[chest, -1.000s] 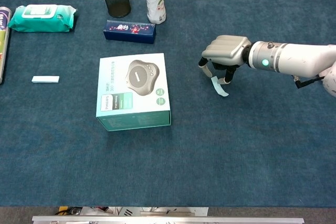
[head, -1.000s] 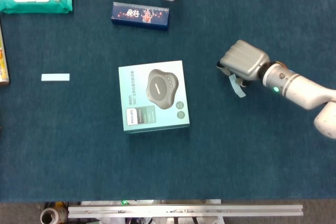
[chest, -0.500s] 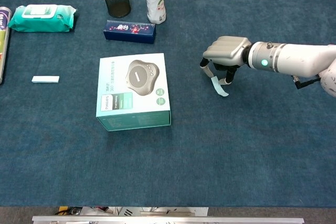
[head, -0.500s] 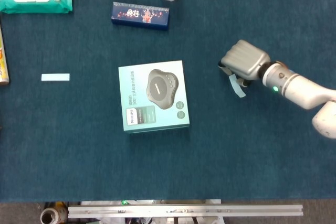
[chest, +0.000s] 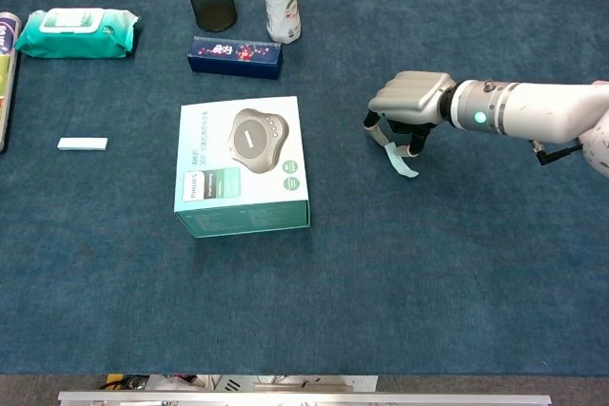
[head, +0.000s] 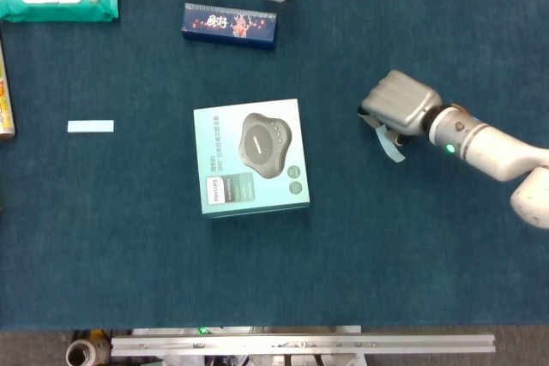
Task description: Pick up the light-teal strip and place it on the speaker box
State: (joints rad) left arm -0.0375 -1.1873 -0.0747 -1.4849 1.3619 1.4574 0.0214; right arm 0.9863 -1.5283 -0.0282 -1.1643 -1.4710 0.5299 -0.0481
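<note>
Chest view shows fingers (chest: 392, 132) pinching the light-teal strip (chest: 402, 161) (head view hides them).

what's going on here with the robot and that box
The right robot hand is down at the table to the right of the speaker box, with the light-teal strip held in its curled fingers, so the strip looks gripped. It is not on the box yet; nothing rests on the box's top. Another pale strip lies on the table to the box's left. The left robot hand is not in view.
</note>
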